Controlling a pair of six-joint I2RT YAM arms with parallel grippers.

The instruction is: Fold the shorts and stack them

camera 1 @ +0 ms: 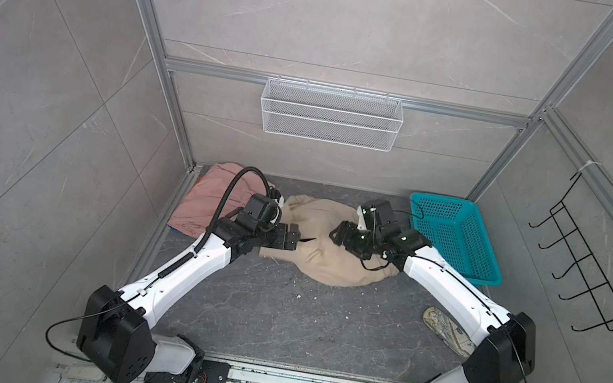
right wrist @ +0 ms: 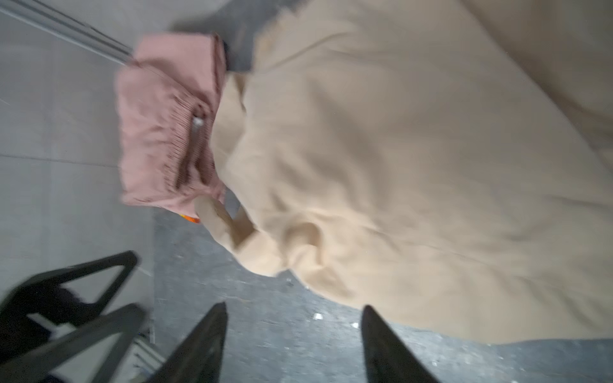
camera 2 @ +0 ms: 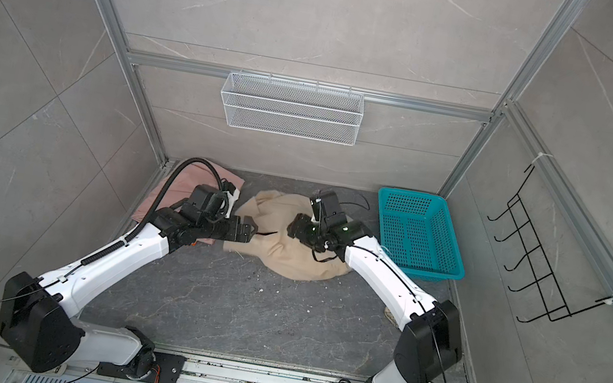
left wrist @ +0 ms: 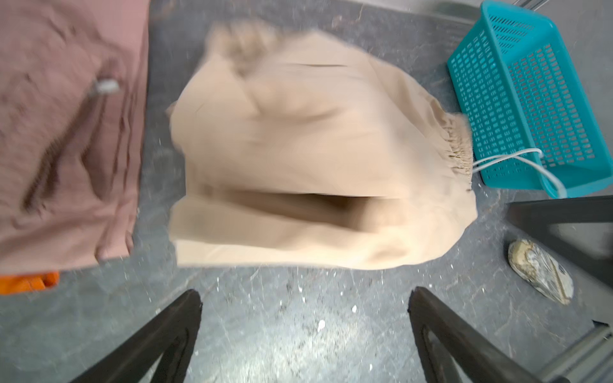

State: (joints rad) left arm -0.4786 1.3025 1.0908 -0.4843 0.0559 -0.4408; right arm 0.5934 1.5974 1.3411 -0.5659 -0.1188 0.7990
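The beige shorts (camera 1: pixel 329 247) lie in a loose heap in the middle of the bench (camera 1: pixel 274 322). They sit between the pink shorts (camera 1: pixel 206 201) at the back left and the teal basket (camera 1: pixel 457 239) on the right. A bit of orange cloth (left wrist: pixel 30 282) peeks from under the pink pair. The left gripper (left wrist: pixel 305 295) hangs at the heap's left edge, fingers spread wide and empty. The right gripper (right wrist: pixel 294 308) hovers over the heap, fingers apart, holding nothing.

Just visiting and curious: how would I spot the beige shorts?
Find the teal basket at the back right corner of the dark floor. Just left of it, mid-floor, lie the beige shorts. Unlike the pink shorts folded at far left, they're rumpled, with a gathered waistband.
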